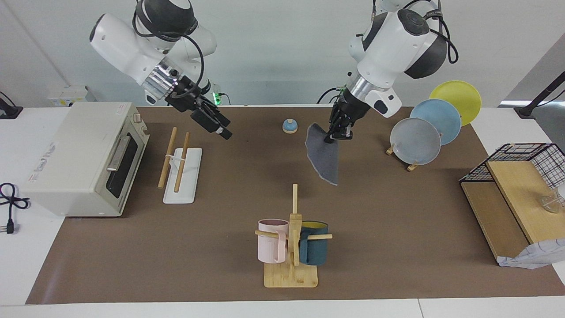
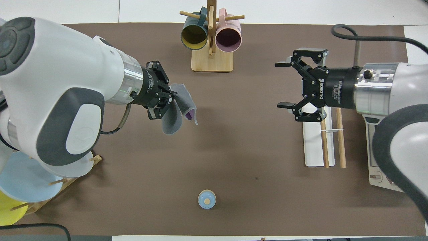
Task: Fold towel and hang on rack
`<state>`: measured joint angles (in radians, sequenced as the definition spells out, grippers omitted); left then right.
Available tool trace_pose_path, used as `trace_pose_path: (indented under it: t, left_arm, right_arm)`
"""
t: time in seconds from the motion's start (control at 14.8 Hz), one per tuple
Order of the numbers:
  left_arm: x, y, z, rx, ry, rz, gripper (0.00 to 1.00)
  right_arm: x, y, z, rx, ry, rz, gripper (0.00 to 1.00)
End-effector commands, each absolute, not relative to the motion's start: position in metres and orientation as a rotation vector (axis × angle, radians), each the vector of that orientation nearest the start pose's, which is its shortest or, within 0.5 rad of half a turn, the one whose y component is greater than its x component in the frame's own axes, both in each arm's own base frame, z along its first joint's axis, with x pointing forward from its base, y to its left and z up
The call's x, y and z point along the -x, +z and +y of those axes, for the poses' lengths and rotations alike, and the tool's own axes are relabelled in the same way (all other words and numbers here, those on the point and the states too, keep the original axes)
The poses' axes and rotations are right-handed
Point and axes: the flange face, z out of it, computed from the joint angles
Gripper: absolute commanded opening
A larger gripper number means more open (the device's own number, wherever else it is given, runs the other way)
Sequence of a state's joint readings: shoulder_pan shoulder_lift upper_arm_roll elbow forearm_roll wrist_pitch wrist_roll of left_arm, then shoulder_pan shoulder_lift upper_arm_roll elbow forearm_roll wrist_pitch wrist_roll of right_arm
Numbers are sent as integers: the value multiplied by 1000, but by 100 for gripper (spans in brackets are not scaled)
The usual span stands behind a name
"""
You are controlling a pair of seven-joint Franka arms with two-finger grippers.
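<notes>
Brown mat (image 1: 397,247) covers the white table under both arms. Left gripper (image 1: 337,130) is up in the air over bare mat, fingertips clamped on the top edge of the towel (image 1: 324,155), which hangs free, grey face out; the overhead view shows a sliver of purple in its fold. In the overhead view the towel sits at about 7 o'clock from the mug stand (image 2: 211,40). Right gripper (image 2: 283,84) hovers with jaws wide apart, nothing between them, at 11 o'clock from the rack (image 2: 314,147) in the overhead view. Rack stands just beside the toaster oven (image 1: 84,159), toward the right arm's end. Blue bell (image 1: 289,126) sits nearest the robots; plate stand (image 1: 419,141) at the left arm's end.
</notes>
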<state>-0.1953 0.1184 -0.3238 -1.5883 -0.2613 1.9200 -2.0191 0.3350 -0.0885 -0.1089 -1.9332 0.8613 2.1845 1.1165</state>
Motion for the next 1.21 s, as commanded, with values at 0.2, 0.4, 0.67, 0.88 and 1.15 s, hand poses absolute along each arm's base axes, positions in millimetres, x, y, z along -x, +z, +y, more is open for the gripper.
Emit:
trace_pose_path:
  t: [0.2, 0.4, 0.67, 0.88, 1.15]
  left_arm:
    - [-515, 604, -358, 2085, 438, -2793, 0]
    - [-506, 608, -375, 1975, 456, -2892, 0]
    - [-501, 608, -384, 1881, 424, -2964, 0]
    - [-500, 608, -384, 1871, 422, -2968, 0]
    - [-500, 607, -384, 1847, 424, -2978, 0]
  right_arm:
    - [-527, 558, 207, 1652, 496, 1586, 100]
    - [-522, 551, 224, 1658, 545, 1609, 100]
    - [-536, 527, 237, 1686, 543, 1621, 100]
    - [-544, 524, 237, 1684, 521, 1605, 100]
    - [-549, 518, 248, 1709, 402, 1547, 100]
